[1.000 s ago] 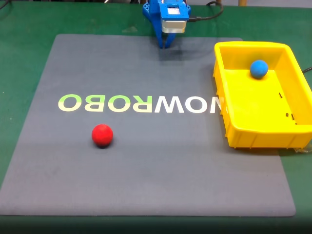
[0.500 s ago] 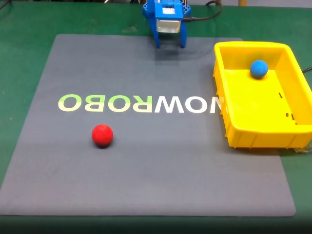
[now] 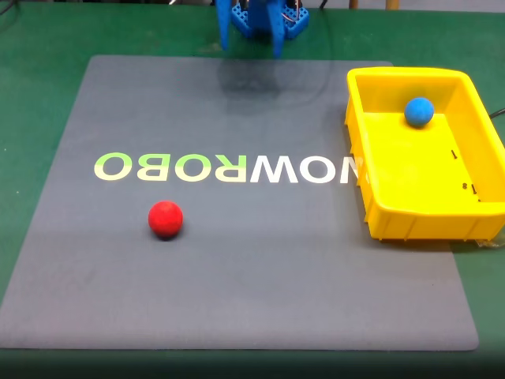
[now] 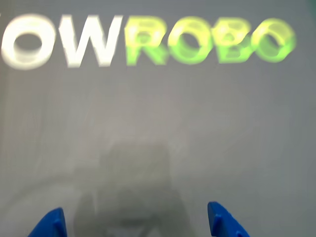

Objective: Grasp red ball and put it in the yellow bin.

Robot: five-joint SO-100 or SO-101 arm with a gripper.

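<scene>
The red ball [image 3: 166, 219] lies on the grey mat, left of centre and below the printed lettering in the fixed view. At the right edge of the mat stands the yellow bin [image 3: 402, 73], with a blue ball [image 3: 419, 111] inside near its far wall. My blue gripper [image 3: 250, 43] hangs open at the top of that view, over the mat's far edge and far from the red ball. In the wrist view the gripper [image 4: 136, 224] shows as two blue fingertips [image 4: 52, 224] set wide apart, with nothing but bare mat between them.
The grey mat [image 3: 237, 276] carries the lettering "NOWROBO" [image 3: 225, 167], which appears blurred in the wrist view [image 4: 148, 39]. Green table surface [image 3: 31, 95] surrounds the mat. A black cable [image 3: 335, 28] runs behind the arm.
The gripper went from shut to wide open and rose toward the top edge of the fixed view. Both balls and the bin stayed put.
</scene>
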